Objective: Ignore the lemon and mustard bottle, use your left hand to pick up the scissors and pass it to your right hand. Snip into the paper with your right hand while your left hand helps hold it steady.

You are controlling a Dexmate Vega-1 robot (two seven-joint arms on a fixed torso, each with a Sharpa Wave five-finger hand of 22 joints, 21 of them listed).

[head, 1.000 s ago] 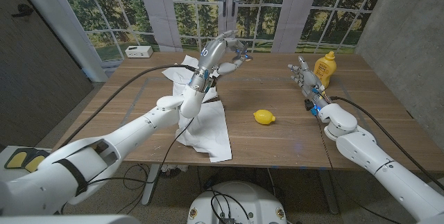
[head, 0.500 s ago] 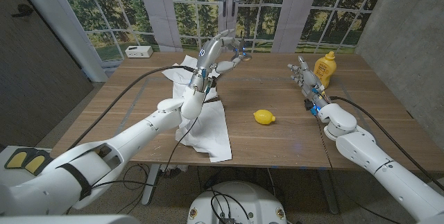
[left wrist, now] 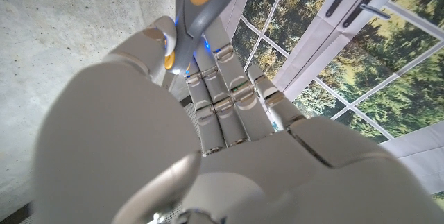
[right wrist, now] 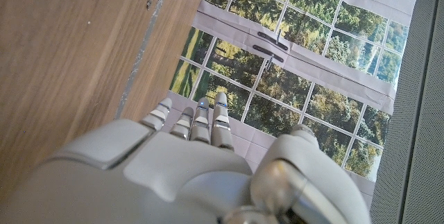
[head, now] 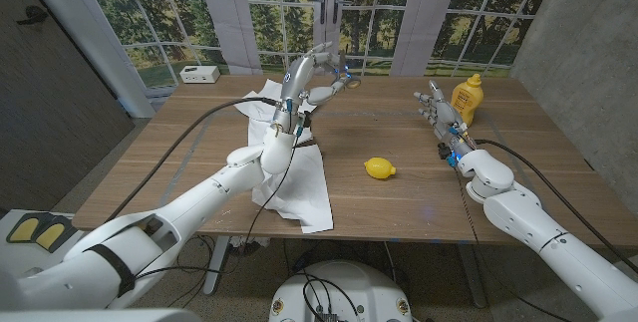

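Scissors (head: 339,77) with yellow-lined handles are up off the table, pinched in the left hand (head: 311,75), which holds them raised above the far end of the white paper (head: 297,174); in the left wrist view the thumb and fingers (left wrist: 229,92) close around the grey and yellow handle (left wrist: 201,5). So the pick-up looks done, while the pass has not yet happened: the right hand (head: 435,111) stands well apart on the other side of the table, fingers straight and held close together, gripping nothing, just beside the mustard bottle (head: 466,99). The right wrist view shows the same hand with its fingers (right wrist: 198,123) extended toward the window backdrop. Between the two arms the lemon (head: 379,168) lies untouched on the wooden table (head: 399,212). The paper lies crumpled and partly draped under the left forearm, reaching to the near table edge, with no cut that I can make out. By my judgement the task is in its early part: what is left is bringing the scissors across to the right hand, a secure regrasp there, then steadying the sheet with the left hand and snipping.
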